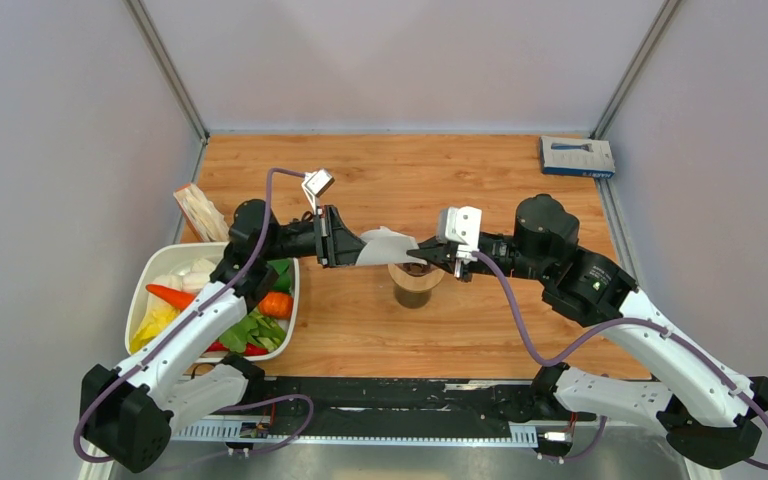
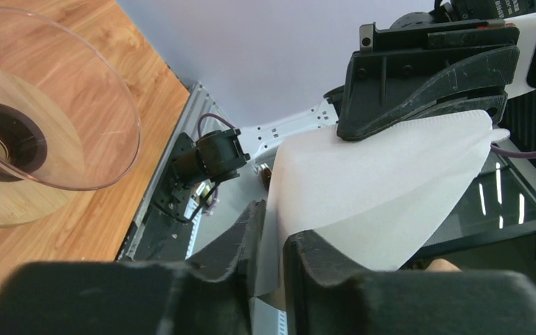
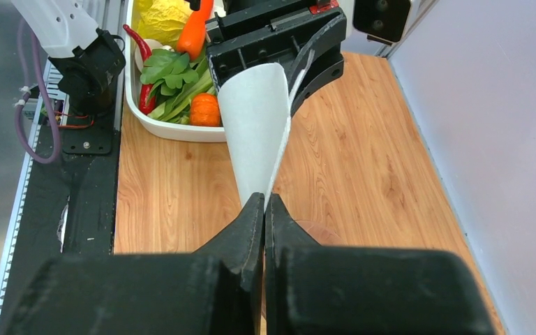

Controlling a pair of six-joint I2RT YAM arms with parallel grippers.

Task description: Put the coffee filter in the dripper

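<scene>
Filter (image 1: 385,245) held in the air between the two arms, above the middle of the counter (image 1: 410,180), stretched sideways.

Right end effector (image 1: 422,258): jaws fully together, pinching the filter's narrow tip. In the right wrist view the paper (image 3: 255,132) fans out from between the closed fingers (image 3: 248,230) toward the other arm.

Left end effector (image 1: 352,248): at the filter's wide end, jaws narrowed with one on either side of the paper edge. In the left wrist view the sheet (image 2: 377,188) runs down into the slot between the fingers (image 2: 321,265) and fills it. Cannot tell whether they actually press on it or only straddle it.

Dripper (image 1: 415,278): on the counter, upright, just below the right fingertips and the filter's tip. Filter is above it, not inside; no contact visible. Left wrist view shows its clear cone (image 2: 77,105) with the tan ring and dark centre hole, nothing in it.

Also there: white tray (image 1: 295,290) of vegetables at the left, near the left arm; blue box (image 1: 577,157) at the far right corner.
</scene>
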